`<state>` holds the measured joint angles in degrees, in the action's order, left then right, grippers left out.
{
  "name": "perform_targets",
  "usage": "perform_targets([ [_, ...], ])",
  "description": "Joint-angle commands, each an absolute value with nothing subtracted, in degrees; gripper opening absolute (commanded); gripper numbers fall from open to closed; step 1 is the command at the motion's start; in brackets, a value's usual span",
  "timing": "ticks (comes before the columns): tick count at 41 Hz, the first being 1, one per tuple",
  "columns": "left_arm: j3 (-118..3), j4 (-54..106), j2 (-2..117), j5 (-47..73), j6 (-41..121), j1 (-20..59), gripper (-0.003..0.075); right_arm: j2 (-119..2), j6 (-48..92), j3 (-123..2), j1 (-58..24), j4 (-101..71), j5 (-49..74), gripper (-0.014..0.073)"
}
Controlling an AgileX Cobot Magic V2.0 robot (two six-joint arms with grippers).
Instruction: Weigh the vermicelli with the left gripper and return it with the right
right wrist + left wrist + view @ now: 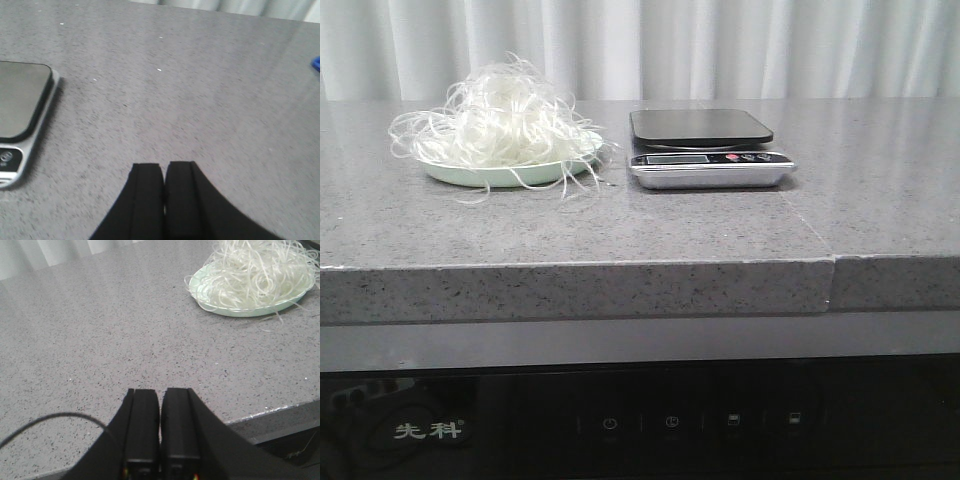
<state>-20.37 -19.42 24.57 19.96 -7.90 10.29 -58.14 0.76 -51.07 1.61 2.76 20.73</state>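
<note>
Black and glossy, a panel (640, 425) with small icons and a white logo at its left end fills the front view's lower edge, below the thick front lip of a speckled grey stone tabletop (570, 230), whose slab shows a seam toward the right. At the left of that surface sits a pale green round plate (470, 176), shallow and smooth-rimmed, and heaped on it is the vermicelli (505, 115): a fluffy tangle of thin, translucent white, curly strands, as wide as the plate, with loose loops spilling over the rim onto the stone. Just to the right, apart from the plate, stands a kitchen scale (710, 150) with a dark rounded-square platform, bare on top, and a silvery front strip carrying a display and buttons. White pleated curtains (640, 45) hang behind. Neither arm appears in the front view. In its wrist view the left gripper (160, 405) has its black fingers pressed together, clenched on nothing, over bare stone well short of the plate. The right gripper (164, 175) is likewise clenched and empty, over open stone beside the scale.
</note>
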Motion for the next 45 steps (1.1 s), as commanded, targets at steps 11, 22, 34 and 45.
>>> perform_targets([
  [11, -22.0, -19.8, 25.2, 15.5, -8.5, 10.2, 0.0138, -40.0, 0.8, -36.2, 4.2, 3.8, 11.6, 0.0151],
  [22, -22.0, -19.8, 25.2, 15.5, -8.5, 10.2, 0.0138, -26.2, 0.8, -25.1, 4.2, 3.8, 11.6, 0.0151],
  [34, -22.0, -19.8, 25.2, 15.5, -8.5, 10.2, 0.0138, -7.8, 0.8, -15.5, 4.2, 3.8, 11.3, 0.0151],
  [45, -22.0, -19.8, 25.2, 15.5, -8.5, 10.2, 0.0138, -2.9, 0.8, -13.4, 4.2, 3.8, 11.4, 0.0151],
])
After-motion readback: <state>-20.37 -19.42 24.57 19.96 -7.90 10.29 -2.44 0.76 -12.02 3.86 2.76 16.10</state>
